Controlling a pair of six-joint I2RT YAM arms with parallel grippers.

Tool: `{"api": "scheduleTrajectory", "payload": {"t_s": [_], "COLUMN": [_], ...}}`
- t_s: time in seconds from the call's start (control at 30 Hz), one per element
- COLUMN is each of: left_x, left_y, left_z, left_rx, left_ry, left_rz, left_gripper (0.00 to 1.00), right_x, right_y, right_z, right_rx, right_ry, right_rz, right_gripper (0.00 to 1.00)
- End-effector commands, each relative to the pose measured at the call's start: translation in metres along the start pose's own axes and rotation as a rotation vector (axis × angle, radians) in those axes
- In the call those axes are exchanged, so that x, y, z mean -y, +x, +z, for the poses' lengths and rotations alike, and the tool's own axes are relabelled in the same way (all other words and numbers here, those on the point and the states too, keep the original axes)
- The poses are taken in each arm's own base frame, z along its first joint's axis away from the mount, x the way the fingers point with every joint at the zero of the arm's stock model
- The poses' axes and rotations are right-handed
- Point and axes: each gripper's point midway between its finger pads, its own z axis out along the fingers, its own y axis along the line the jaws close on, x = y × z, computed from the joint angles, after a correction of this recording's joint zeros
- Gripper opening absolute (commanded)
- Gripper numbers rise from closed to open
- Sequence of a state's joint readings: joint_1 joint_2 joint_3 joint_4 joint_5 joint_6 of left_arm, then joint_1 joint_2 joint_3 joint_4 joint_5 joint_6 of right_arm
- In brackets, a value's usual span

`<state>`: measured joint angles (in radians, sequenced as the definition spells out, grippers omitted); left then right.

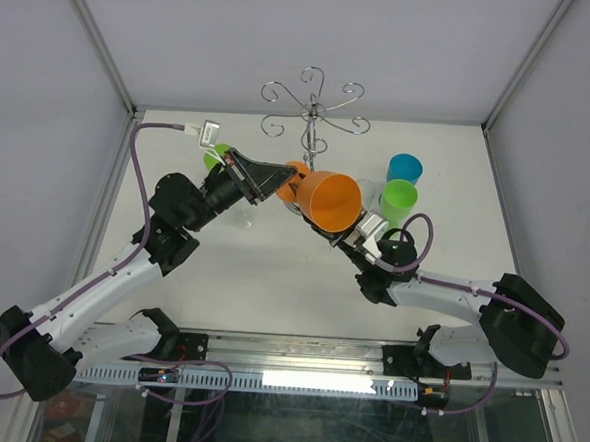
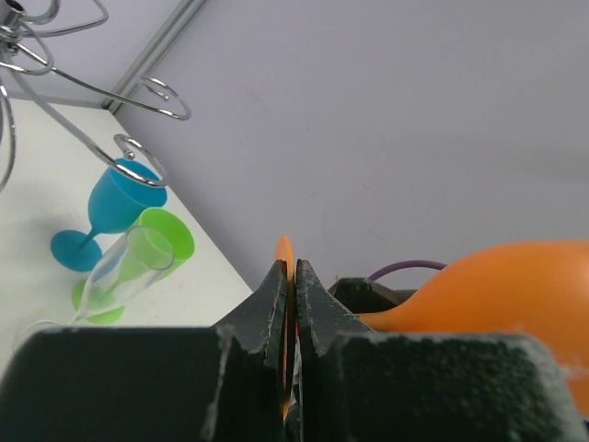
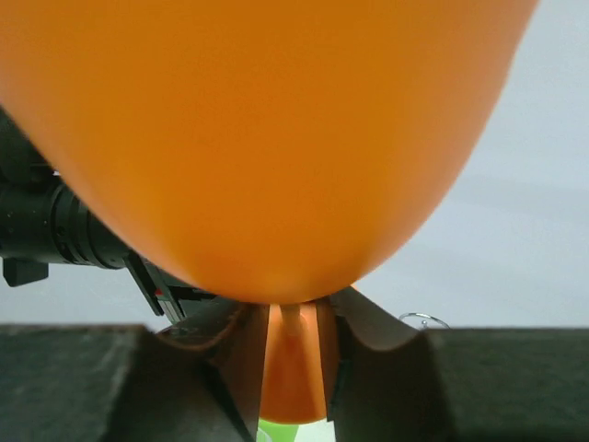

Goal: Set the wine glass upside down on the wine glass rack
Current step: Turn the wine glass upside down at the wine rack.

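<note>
Orange glass (image 1: 336, 199) held aloft near rack (image 1: 313, 107): foot clamped in left gripper (image 2: 291, 285), stem flanked by right gripper (image 3: 293, 345), tightness unclear. Risks pivoting or dropping from thin foot pinch alone.

Nothing legible is showing in any of the three views: no text, label, brand, number or sign is reading on any surface.
</note>
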<state>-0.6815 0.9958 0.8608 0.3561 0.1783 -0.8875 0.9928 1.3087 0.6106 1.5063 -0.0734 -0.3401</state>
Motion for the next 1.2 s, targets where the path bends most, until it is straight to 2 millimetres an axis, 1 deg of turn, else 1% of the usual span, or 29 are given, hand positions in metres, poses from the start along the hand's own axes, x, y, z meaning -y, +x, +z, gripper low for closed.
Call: {"api": "scheduleTrajectory", "payload": {"t_s": [0.0, 0.1, 0.17, 0.23, 0.4, 0.47, 0.57, 0.6, 0.67, 0.73, 0.8, 0.83, 0.87, 0.97, 1.03, 1.1, 1.13, 1.17], "left_x": [0.010, 0.012, 0.013, 0.014, 0.017, 0.016, 0.008, 0.004, -0.001, -0.007, -0.015, -0.017, -0.018, -0.022, -0.025, -0.028, -0.030, -0.032], "left_y": [-0.017, -0.025, -0.030, -0.037, -0.050, -0.058, -0.070, -0.075, -0.084, -0.092, -0.097, -0.100, -0.102, -0.107, -0.108, -0.109, -0.109, -0.109], "left_z": [-0.005, -0.009, -0.011, -0.013, -0.014, -0.015, -0.020, -0.023, -0.028, -0.033, -0.038, -0.041, -0.043, -0.047, -0.048, -0.048, -0.048, -0.048], "left_rx": [0.045, 0.068, 0.079, 0.094, 0.109, 0.120, 0.134, 0.139, 0.142, 0.134, 0.117, 0.110, 0.104, 0.082, 0.062, 0.045, 0.036, 0.027], "left_ry": [-0.008, -0.027, -0.043, -0.056, -0.092, -0.126, -0.203, -0.236, -0.293, -0.349, -0.407, -0.426, -0.443, -0.475, -0.492, -0.504, -0.510, -0.520], "left_rz": [0.110, 0.153, 0.182, 0.211, 0.305, 0.351, 0.440, 0.486, 0.561, 0.638, 0.711, 0.743, 0.774, 0.851, 0.890, 0.926, 0.941, 0.954], "left_gripper": [0.00, 0.00, 0.00, 0.00, 0.00, 0.00, 0.00, 0.00, 0.00, 0.00, 0.00, 0.00, 0.00, 0.00, 0.00, 0.00, 0.00, 0.00], "right_x": [0.016, 0.009, 0.004, 0.004, 0.004, -0.001, -0.007, -0.009, -0.011, -0.012, -0.013, -0.012, -0.011, -0.010, -0.009, -0.016, -0.020, -0.030], "right_y": [-0.032, -0.017, -0.006, 0.003, 0.029, 0.041, 0.051, 0.058, 0.064, 0.072, 0.077, 0.080, 0.082, 0.089, 0.097, 0.104, 0.104, 0.107], "right_z": [-0.002, -0.009, -0.016, -0.027, -0.060, -0.076, -0.095, -0.104, -0.116, -0.128, -0.136, -0.142, -0.146, -0.156, -0.164, -0.173, -0.171, -0.175], "right_rx": [0.093, 0.014, -0.038, -0.086, -0.208, -0.270, -0.355, -0.407, -0.479, -0.567, -0.640, -0.685, -0.718, -0.846, -0.966, -1.095, -1.136, -1.197], "right_ry": [0.055, 0.022, -0.001, 0.004, 0.040, 0.034, 0.024, 0.024, 0.007, 0.054, 0.040, 0.099, 0.128, 0.198, 0.239, 0.225, 0.199, 0.150], "right_rz": [-0.031, -0.026, -0.020, -0.011, 0.034, 0.063, 0.112, 0.130, 0.130, 0.216, 0.214, 0.285, 0.315, 0.379, 0.393, 0.403, 0.414, 0.430], "right_gripper": [0.37, 0.48, 0.53, 0.56, 0.59, 0.65, 0.73, 0.75, 0.75, 0.77, 0.77, 0.77, 0.77, 0.76, 0.77, 0.77, 0.77, 0.77]}}
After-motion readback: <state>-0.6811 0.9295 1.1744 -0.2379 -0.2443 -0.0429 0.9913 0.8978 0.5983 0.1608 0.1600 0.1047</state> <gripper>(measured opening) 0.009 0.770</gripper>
